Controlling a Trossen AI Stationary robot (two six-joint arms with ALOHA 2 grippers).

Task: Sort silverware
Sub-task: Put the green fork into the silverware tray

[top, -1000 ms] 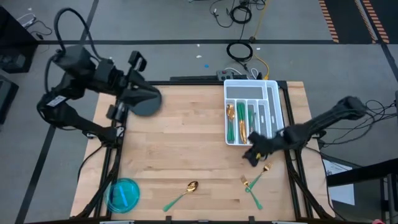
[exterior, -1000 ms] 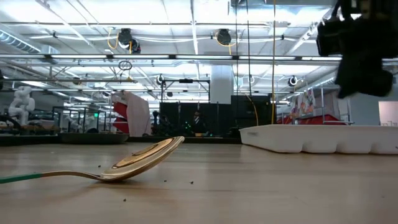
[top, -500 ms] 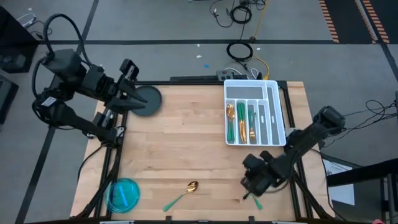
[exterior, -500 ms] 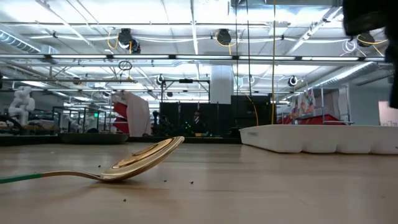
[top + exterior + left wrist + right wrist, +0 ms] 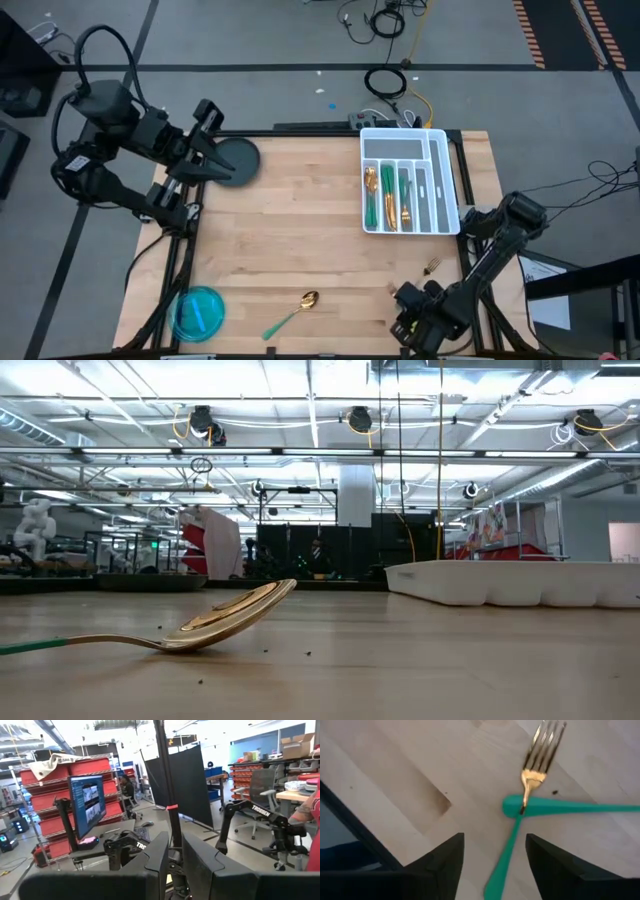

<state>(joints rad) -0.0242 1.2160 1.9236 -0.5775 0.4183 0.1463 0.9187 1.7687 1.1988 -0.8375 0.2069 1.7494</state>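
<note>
Looking over the surface [image 5: 300, 230], what lies around?

A blue bowl [image 5: 198, 312] at one front corner and a dark round disc [image 5: 238, 160] far back. The left tool [image 5: 205, 160] waits by that disc, almost closed, holding nothing.

What sits in the white tray [image 5: 441, 140]?

Some silverware [image 5: 387, 195] with gold heads and green handles, lying in three of its long slots.

And the rest?

One spoon [image 5: 300, 308] lies alone near the front. A fork [image 5: 532, 777] crosses another green handle [image 5: 580, 807] at the front right corner. The right tool [image 5: 495, 870] hangs over them, wide and empty. Nothing blocks it.
</note>
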